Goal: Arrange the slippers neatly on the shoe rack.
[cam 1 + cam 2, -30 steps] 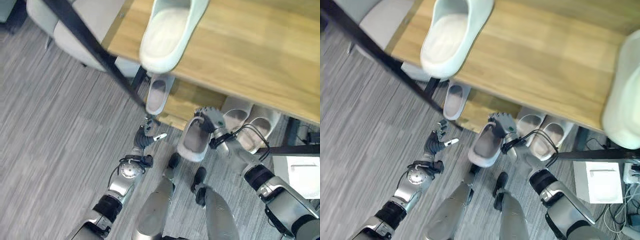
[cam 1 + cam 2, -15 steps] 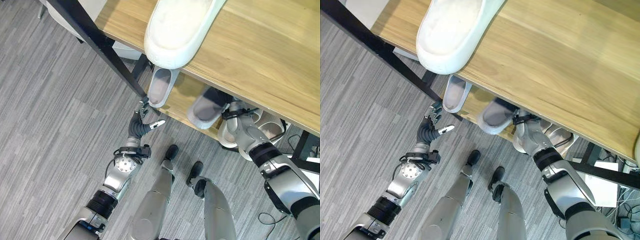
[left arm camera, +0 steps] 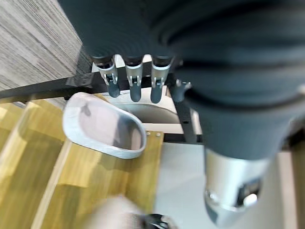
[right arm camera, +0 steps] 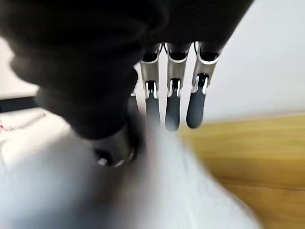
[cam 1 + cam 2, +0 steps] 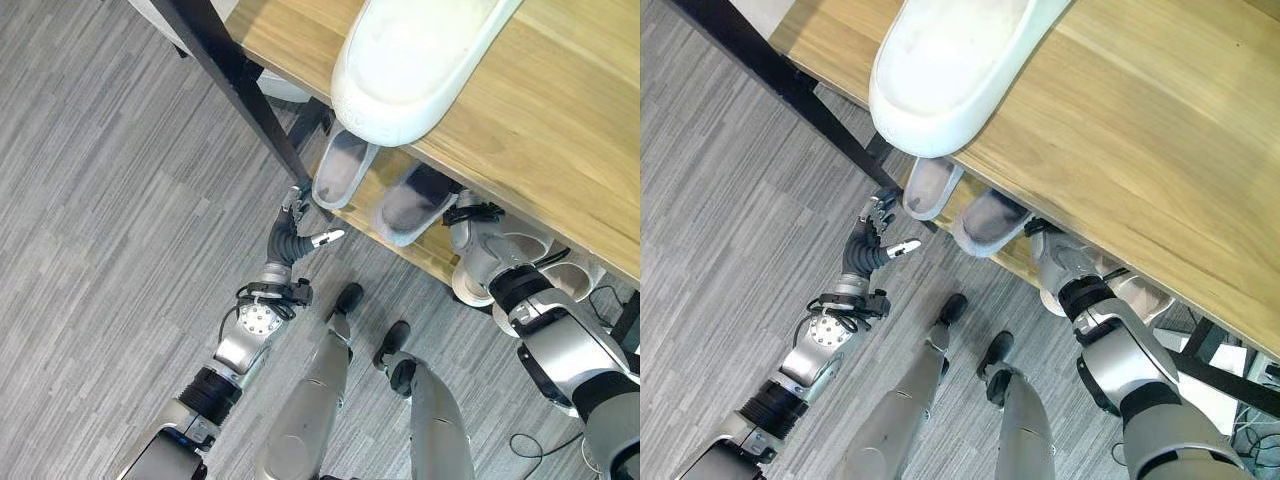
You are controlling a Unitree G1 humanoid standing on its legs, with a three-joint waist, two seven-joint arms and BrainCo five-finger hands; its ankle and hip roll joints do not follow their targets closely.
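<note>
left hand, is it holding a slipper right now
No, the left hand hangs over the floor with straight fingers and holds nothing, beside the grey slipper on the rack's lower shelf.

— What's underfoot?
— A grey carpet floor point(image 5: 110, 200) with a fine streaked weave, evenly lit.
— And the furniture?
— A shoe rack: a light wooden top shelf point(image 5: 1140, 150), a lower wooden shelf point(image 5: 385, 190) beneath it, and a black metal leg point(image 5: 240, 75) slanting down to the floor. A white wall point(image 4: 267, 62) stands behind the rack.

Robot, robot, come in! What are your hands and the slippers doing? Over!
Left hand open, idle. Right hand at grey slipper on lower shelf, beside its mate.
</note>
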